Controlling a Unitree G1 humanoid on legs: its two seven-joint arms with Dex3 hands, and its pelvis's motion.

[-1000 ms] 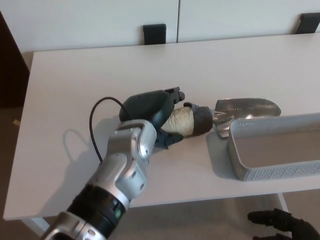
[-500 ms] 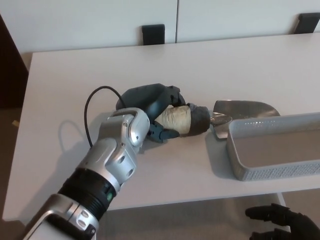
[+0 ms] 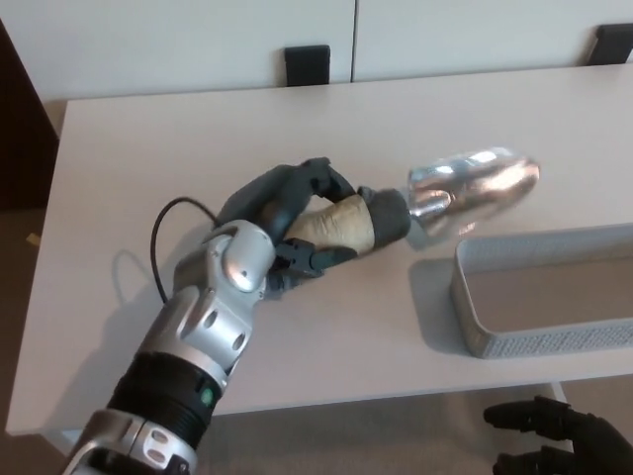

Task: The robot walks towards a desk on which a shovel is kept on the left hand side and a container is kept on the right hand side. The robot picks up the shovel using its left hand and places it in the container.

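Observation:
My left hand (image 3: 287, 213) is shut on the tan handle of the shovel (image 3: 396, 213), near the middle of the white desk (image 3: 198, 129). The shovel's shiny metal blade (image 3: 475, 183) is lifted off the desk and points right, tilted upward, just beyond the far left corner of the grey mesh container (image 3: 544, 297). The container stands at the desk's right front and looks empty. My right hand (image 3: 559, 445) shows at the bottom right, below the desk edge, with its fingers spread.
Two small black brackets show at the desk's far edge against a white wall. A black cable (image 3: 163, 237) loops from my left wrist over the desk. The desk's front edge runs just below the container.
My left hand has raised the shovel: the blade lay flat on the desk beside the container, and now it is off the surface, tilted up and further back.

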